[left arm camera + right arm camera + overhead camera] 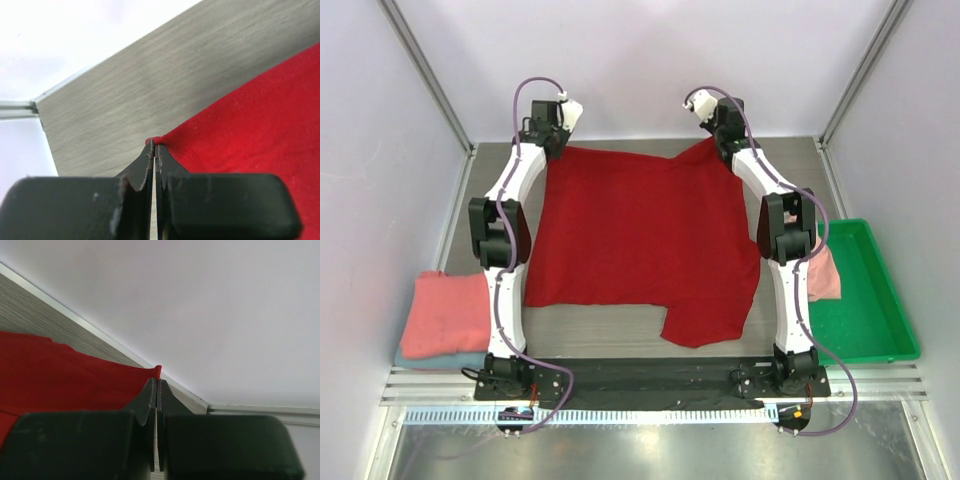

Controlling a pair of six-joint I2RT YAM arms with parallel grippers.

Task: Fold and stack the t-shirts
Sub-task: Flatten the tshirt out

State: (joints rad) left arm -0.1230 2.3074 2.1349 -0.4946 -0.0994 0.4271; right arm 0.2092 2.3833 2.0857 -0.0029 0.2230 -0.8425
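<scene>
Grey tabletop point(605, 322): limp, light deep red cloth t-shirt point(640, 235); left gripper point(154, 147) and right gripper point(157, 382) clamp its far corners, likely sound holds.

I can read no writing, label, brand, number or sign anywhere in my three views.
</scene>
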